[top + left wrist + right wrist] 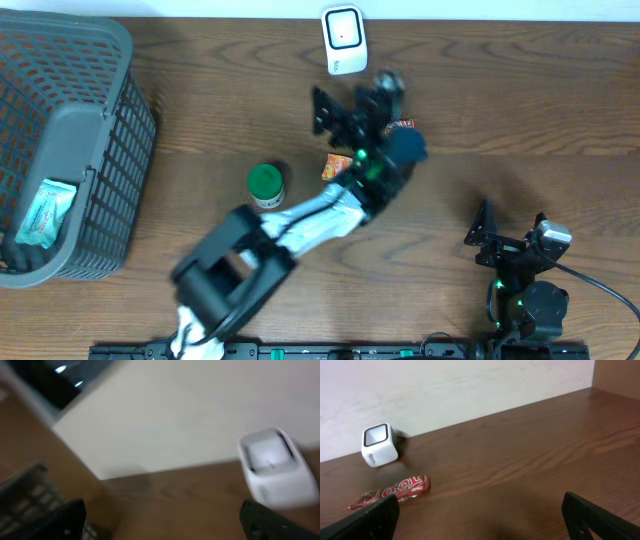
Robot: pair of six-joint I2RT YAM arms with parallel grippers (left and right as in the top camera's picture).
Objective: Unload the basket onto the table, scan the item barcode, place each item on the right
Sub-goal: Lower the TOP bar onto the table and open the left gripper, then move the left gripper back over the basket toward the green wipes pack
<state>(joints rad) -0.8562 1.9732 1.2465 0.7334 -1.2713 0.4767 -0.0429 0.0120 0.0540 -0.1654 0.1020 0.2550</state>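
The candy bar lies on the table near the scanner. Overhead, the blurred left arm hides most of it. The left gripper is spread and empty, its view smeared. The right gripper is spread too, fingertips in view.

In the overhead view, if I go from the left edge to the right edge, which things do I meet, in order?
Grey basket → green-lidded jar → white scanner → right end effector. The snack bar and the left end effector overlap the scanner's position, so they are left out.
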